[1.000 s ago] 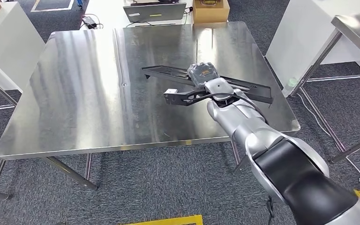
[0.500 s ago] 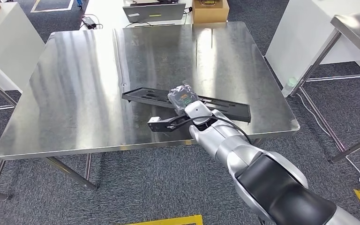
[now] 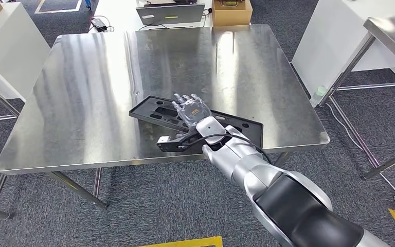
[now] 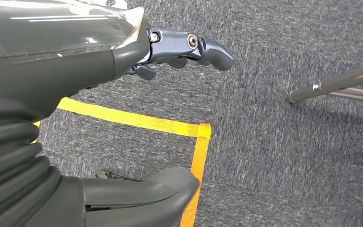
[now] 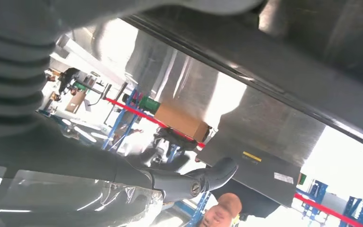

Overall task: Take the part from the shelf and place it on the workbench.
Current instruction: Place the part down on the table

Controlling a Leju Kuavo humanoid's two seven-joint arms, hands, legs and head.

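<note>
In the head view, just below the frame's centre, the right hand (image 3: 192,109) lies flat with fingers spread, holding nothing, resting on top of the black part (image 3: 154,111). The part lies flat beneath it on the steel workbench (image 3: 82,92), near the front edge, running from centre-left to lower right. The left hand (image 4: 123,61) hangs over carpet, fingers apart and empty

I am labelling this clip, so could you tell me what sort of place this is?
Probably a workshop or robot test lab: a bare stainless-steel workbench, grey carpet with yellow floor tape, and a laptop beside a cardboard box.
</note>
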